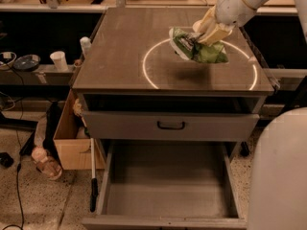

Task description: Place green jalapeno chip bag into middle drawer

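The green jalapeno chip bag (197,47) hangs crinkled in my gripper (207,31), lifted above the right half of the brown cabinet top (124,56), casting a shadow below it. The gripper's yellowish fingers (217,32) are closed on the bag's upper right part. The white arm reaches in from the top right. Below, the middle drawer (165,186) stands pulled out with a bare grey floor and low side walls. Above it is a closed grey drawer front with a black handle (171,125).
A white ring of light (148,75) lies on the cabinet top. A cardboard box (72,138) and a bottle (85,46) stand left of the cabinet. A white cup (59,60) sits on the left shelf. My white base (280,176) fills the lower right.
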`<state>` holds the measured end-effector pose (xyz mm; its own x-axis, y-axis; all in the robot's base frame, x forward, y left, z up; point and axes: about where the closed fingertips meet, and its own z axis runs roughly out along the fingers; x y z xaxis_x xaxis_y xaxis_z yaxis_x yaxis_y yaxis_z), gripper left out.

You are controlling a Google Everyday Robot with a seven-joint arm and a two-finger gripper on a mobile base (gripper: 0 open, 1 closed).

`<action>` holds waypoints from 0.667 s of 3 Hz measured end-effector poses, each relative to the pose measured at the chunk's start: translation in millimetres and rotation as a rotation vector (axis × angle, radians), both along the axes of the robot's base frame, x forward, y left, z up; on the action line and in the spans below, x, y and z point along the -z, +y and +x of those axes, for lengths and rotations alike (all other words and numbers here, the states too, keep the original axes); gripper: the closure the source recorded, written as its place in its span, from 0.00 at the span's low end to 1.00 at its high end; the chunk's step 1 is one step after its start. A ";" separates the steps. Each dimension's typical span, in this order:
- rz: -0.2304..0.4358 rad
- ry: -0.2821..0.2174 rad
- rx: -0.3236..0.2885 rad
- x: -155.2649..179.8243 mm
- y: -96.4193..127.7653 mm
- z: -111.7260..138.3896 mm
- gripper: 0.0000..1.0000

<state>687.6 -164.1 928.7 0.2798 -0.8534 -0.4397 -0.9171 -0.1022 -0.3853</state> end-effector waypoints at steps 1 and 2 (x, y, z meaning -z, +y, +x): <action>0.018 -0.026 -0.039 -0.2 -26.7 -22.7 1.00; 0.018 -0.026 -0.039 -0.2 -26.7 -22.7 1.00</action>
<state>664.9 -190.8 928.8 0.3242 -0.8338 -0.4469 -0.9023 -0.1305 -0.4110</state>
